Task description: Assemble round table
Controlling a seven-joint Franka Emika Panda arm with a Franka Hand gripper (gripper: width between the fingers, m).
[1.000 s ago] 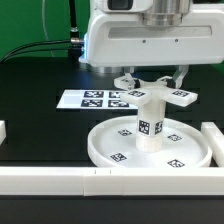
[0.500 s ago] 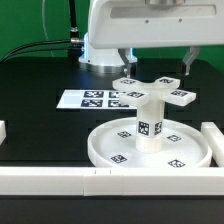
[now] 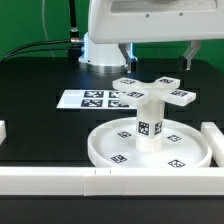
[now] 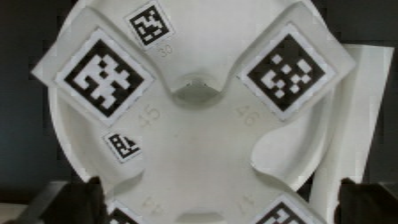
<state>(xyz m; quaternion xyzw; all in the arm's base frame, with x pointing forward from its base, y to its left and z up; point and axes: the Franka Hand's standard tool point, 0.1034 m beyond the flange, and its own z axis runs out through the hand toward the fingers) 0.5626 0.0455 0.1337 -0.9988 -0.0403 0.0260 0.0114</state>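
Note:
The large round rimmed disc (image 3: 103, 152) lies on the black table. The short cylinder post (image 3: 150, 125) stands upright at its centre. The cross-shaped four-arm piece (image 3: 154, 91) rests on top of the post. My gripper (image 3: 156, 57) hangs above the cross piece, open and empty, with one finger (image 3: 124, 57) on each side and clear of it. In the wrist view the cross piece (image 4: 196, 100) fills the picture, with the disc (image 4: 329, 140) behind it. My gripper (image 4: 217, 205) shows there as dark fingertips (image 4: 71, 200) wide apart at the edge.
The marker board (image 3: 88, 99) lies flat behind the disc, toward the exterior view's left. Long white border bars run along the front (image 3: 60, 180), with one at the exterior view's right (image 3: 212, 135) and a short end at the left (image 3: 3, 130). The robot base (image 3: 105, 50) stands behind.
My gripper has let go of the cross piece and risen straight up from it. The cross piece stays on the post. Little has moved in the last half second.

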